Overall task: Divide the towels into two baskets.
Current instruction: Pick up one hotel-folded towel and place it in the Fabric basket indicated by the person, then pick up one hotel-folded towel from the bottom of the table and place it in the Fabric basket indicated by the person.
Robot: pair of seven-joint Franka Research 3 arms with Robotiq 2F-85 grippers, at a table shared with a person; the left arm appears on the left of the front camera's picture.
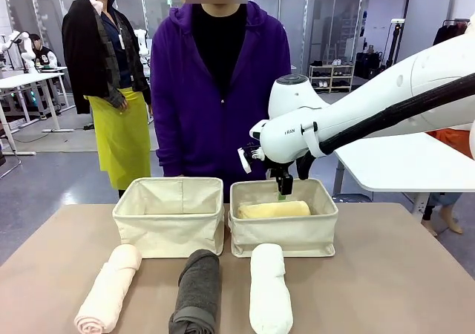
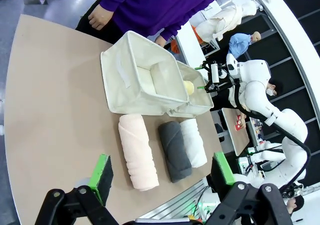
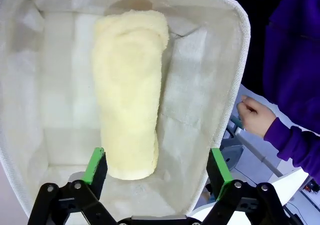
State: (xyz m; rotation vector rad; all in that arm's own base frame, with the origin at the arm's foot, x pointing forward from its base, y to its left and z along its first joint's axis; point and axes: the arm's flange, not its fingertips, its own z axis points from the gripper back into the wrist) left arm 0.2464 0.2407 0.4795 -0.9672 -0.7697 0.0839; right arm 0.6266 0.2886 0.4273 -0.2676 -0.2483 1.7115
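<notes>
Front view: my right end effector [image 1: 282,191] hangs just above yellow towel [image 1: 273,210], which lies inside right basket [image 1: 286,237]. Left basket [image 1: 169,226] just beside it. Pink towel [image 1: 110,289], grey towel [image 1: 197,289] and white towel [image 1: 269,293] lie on desk [image 1: 386,274] before baskets.

Left wrist view: my left end effector [image 2: 162,171] spread wide, grasping nothing, above desk.

Right wrist view: right end effector spread wide, grasping nothing; yellow towel on basket floor beyond fingers.

**Three Cameras, One Shared Basket**

The front view faces across the table [image 1: 386,274] toward the person [image 1: 178,96]. The left wrist view looks down from farther off (rolled askew). The right wrist view peers closely into the basket [image 3: 200,85] holding the yellow towel [image 3: 130,85], which all three share.
</notes>
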